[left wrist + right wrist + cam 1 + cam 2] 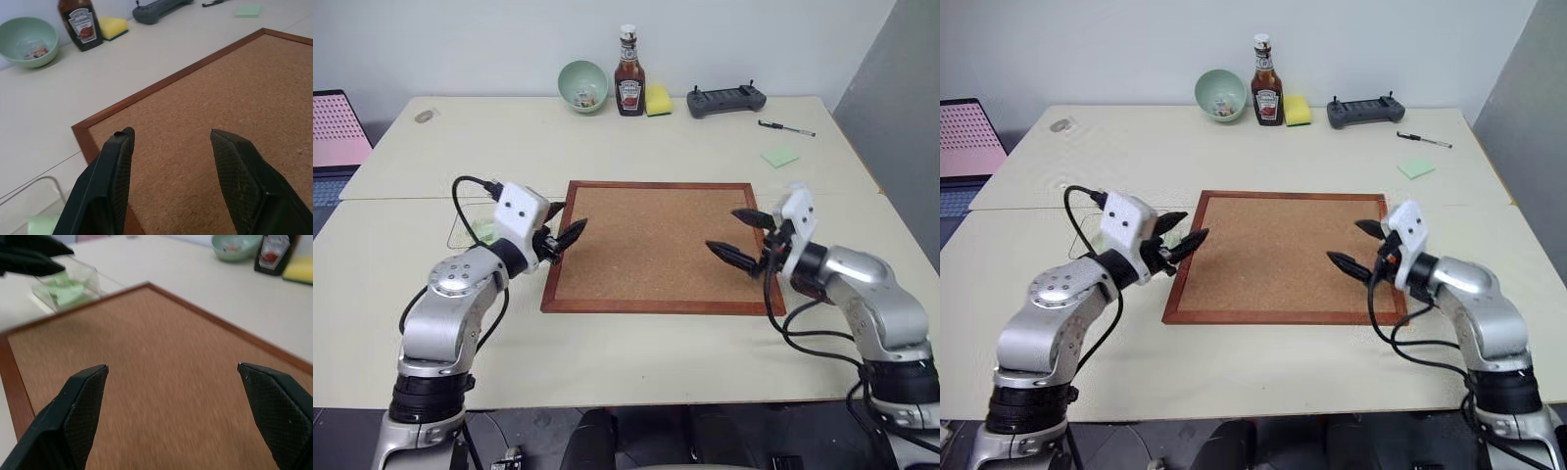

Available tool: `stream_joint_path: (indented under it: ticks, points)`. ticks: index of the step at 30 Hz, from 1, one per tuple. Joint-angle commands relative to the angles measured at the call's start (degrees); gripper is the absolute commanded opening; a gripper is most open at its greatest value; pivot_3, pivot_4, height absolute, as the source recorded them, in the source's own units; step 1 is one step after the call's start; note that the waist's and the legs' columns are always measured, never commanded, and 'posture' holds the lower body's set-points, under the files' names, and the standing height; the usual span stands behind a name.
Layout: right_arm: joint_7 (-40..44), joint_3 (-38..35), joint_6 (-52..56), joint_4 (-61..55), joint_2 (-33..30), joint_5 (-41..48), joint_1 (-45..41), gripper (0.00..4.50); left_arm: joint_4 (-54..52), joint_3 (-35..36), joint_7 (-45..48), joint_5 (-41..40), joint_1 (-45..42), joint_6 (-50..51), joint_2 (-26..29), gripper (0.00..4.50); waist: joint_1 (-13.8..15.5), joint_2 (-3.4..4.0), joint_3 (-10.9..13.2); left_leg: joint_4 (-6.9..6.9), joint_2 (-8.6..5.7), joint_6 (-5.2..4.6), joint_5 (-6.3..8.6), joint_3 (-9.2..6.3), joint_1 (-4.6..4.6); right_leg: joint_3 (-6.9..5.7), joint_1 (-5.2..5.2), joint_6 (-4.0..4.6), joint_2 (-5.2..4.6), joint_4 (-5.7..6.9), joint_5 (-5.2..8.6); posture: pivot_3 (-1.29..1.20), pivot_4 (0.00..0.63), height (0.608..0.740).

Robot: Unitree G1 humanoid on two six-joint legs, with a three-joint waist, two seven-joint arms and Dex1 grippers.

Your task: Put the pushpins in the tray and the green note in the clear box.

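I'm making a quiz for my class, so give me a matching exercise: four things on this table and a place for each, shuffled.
1. green bowl
2. ketchup bottle
3. green note
4. pen

a. inside the clear box
b. far right, near the green sticky pad
c. just left of the yellow sponge
d. far edge, left of the bottle

Pairs: 1-d, 2-c, 3-a, 4-b

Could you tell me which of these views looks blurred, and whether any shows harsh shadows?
Right wrist view: the cork board is smeared, as by motion. Left wrist view: the board's grain is crisp. Left eye view: even light, soft shadows on the table.
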State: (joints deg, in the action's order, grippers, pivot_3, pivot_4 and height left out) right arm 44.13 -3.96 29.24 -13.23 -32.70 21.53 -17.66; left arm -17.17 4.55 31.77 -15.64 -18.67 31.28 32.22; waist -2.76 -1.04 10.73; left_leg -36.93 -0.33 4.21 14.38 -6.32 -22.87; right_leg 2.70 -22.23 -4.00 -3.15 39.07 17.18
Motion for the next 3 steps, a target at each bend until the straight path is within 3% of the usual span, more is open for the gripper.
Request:
stream_joint_path:
  ticks: [1, 3]
  points:
    - [-0.01, -2.32, -2.43, -1.95, -1.42, 0.37, -0.78, 4.50, -0.03, 0.04, 2.18, -0.55, -1.65, -3.55, 0.36, 2.59, -0.18, 0.00, 0.00, 0.00, 0.01, 0.00, 0.00, 0.00, 0.02, 0.00, 0.01, 0.00, 0.00, 0.01, 0.00, 0.00, 0.150, 0.740]
    - [-0.01, -2.23, -2.54, -1.54, -1.67, 0.44, -1.36, 4.50, 0.62, -0.18, 3.29, -0.53, -1.74, -4.49, 0.62, 2.59, -0.18, 0.00, 0.00, -0.01, 0.01, 0.00, 0.00, -0.02, 0.04, -0.03, 0.05, 0.00, 0.01, 0.01, 0.00, 0.00, 0.150, 0.740]
